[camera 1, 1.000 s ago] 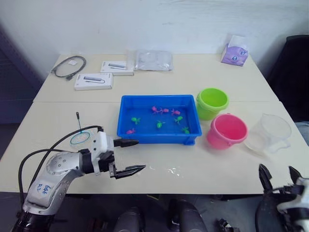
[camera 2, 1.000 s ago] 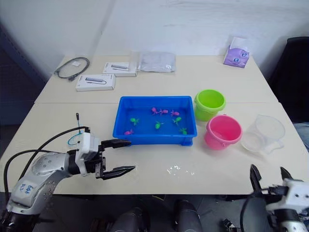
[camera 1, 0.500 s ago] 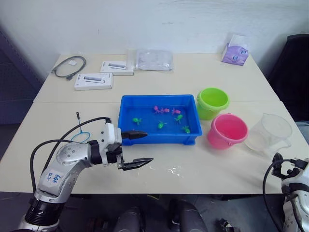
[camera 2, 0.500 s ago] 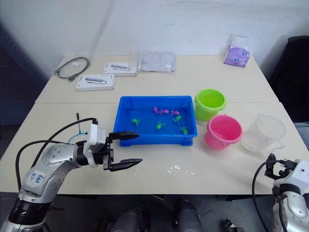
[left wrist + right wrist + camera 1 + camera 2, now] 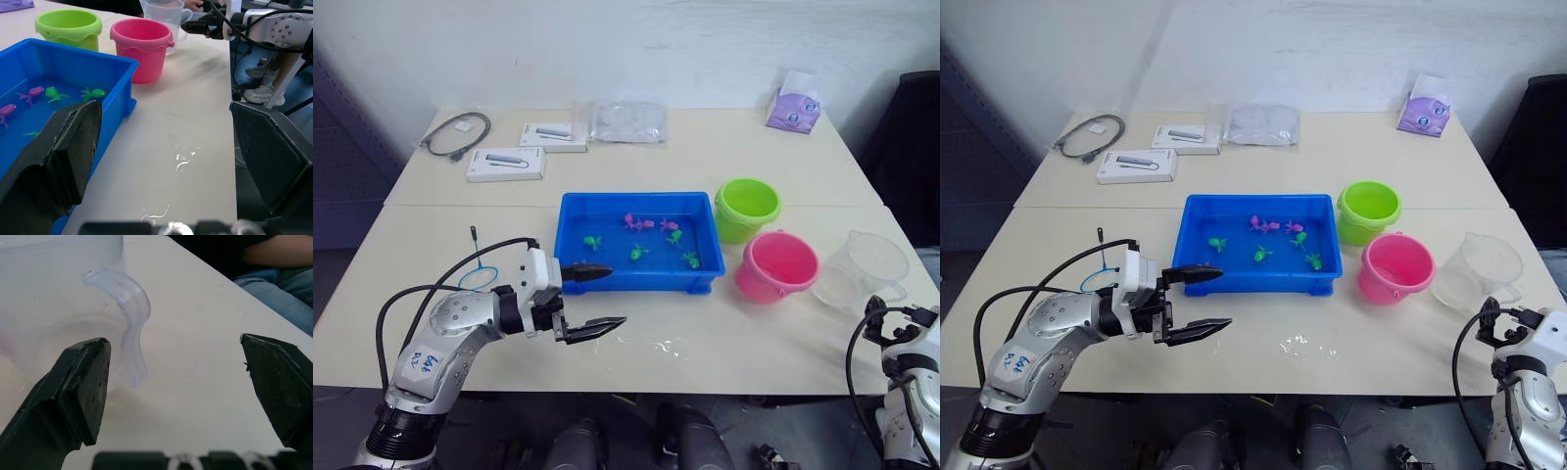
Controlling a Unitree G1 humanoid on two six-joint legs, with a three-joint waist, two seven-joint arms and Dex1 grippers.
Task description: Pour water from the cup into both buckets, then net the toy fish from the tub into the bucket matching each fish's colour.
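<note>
Right wrist view: right gripper (image 5: 171, 396) spread wide, empty, aimed at the handle of the clear measuring jug (image 5: 58, 303), handle just ahead of the fingers and not yet between them. Seen from the head camera, jug (image 5: 867, 271) standing upright to the right of the blue tub (image 5: 638, 247), beyond the pink bucket (image 5: 776, 265); lime green bucket (image 5: 745, 208) just behind the pink one, both close off the tub's right end. Toy fish (image 5: 635, 252), magenta and green, all inside the tub, lying in shallow water; none visible in either bucket. Net (image 5: 480, 278) flat on the table to the left of the tub, untouched, hoop partly hidden by the left arm's cable. Left gripper (image 5: 592, 299) also gaping and empty, hovering off the tub's front left corner, over a few water droplets on the tabletop. Judged from this: pouring not begun, jug not yet grasped, buckets showing no clear water. Remaining: grasp of the jug, pour into both buckets, then pick-up of the net and sorting of every fish by colour.
</note>
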